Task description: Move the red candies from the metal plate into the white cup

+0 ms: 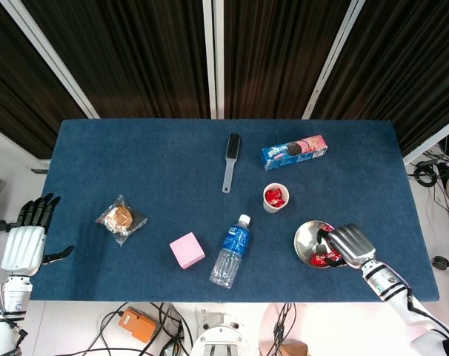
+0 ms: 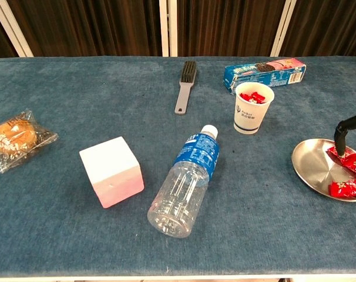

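The white cup (image 1: 275, 198) (image 2: 252, 113) stands right of the table's middle, and red candies (image 2: 252, 97) show inside it. Near the front right lies the metal plate (image 1: 307, 239) (image 2: 314, 166), with more red candies (image 1: 325, 259) (image 2: 346, 158) on its right half. My right hand (image 1: 348, 245) (image 2: 342, 132) hovers over the plate's right side, its fingers pointing down at the candies and nothing visibly held. In the chest view only its dark fingertips show at the frame's right edge. My left hand (image 1: 24, 243) hangs off the table's left edge, fingers spread and empty.
A water bottle (image 1: 232, 251) lies on its side left of the plate, next to a pink cube (image 1: 187, 250). Behind the cup are a black brush (image 1: 230, 162) and a cookie box (image 1: 294, 151). A wrapped pastry (image 1: 121, 219) sits at the left.
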You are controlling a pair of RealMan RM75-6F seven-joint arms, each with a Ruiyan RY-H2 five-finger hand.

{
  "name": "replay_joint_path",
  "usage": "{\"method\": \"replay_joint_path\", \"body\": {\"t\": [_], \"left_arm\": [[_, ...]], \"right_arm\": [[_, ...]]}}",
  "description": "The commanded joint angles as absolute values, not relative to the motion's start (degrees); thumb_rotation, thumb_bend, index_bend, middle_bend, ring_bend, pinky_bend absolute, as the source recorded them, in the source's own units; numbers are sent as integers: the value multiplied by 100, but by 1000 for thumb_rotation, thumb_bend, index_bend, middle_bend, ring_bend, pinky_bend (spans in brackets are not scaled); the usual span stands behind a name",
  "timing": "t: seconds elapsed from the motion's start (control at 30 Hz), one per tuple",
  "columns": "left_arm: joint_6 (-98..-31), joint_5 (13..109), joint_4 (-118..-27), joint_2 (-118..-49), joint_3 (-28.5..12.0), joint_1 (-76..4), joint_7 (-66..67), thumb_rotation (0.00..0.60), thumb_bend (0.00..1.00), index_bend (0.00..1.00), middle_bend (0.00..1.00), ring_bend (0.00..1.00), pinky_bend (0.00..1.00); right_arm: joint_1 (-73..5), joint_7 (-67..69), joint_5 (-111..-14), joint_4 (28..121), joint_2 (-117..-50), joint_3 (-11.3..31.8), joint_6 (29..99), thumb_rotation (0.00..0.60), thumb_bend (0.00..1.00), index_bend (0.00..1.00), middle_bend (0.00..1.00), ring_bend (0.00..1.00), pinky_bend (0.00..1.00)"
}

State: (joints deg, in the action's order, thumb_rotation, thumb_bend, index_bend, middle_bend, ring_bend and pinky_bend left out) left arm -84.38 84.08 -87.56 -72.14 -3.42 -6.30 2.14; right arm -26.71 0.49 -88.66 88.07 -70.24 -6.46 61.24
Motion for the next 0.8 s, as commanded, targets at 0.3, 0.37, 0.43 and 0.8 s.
{"method": "replay_joint_path", "body": {"t": [0.3, 0.37, 0.43, 0.8], "left_arm": [[-8450, 8392, -8732, -7219, -321, -599, 186, 600, 0, 6, 0, 0, 0], [-8442, 8387, -8717, -7224, -324, -602, 174, 600, 0, 6, 0, 0, 0], [-8433, 8386, -8699, -7232, -326, -608, 168, 600, 0, 6, 0, 0, 0], [-8422, 8360, -8660, -7240, -323, -599, 144, 600, 0, 5, 0, 0, 0]], "right_arm": [[-2600, -174, -8730, 8693, -7283, -625, 5900, 600, 346, 537, 936, 1000, 1000], [-2576, -218, -8681, 8668, -7306, -598, 5903, 600, 346, 538, 936, 1000, 1000], [-2567, -251, -8627, 8649, -7336, -569, 5875, 600, 346, 541, 936, 1000, 1000], [-2691, -315, -8468, 8546, -7448, -435, 5547, 600, 374, 581, 936, 1000, 1000]]}}
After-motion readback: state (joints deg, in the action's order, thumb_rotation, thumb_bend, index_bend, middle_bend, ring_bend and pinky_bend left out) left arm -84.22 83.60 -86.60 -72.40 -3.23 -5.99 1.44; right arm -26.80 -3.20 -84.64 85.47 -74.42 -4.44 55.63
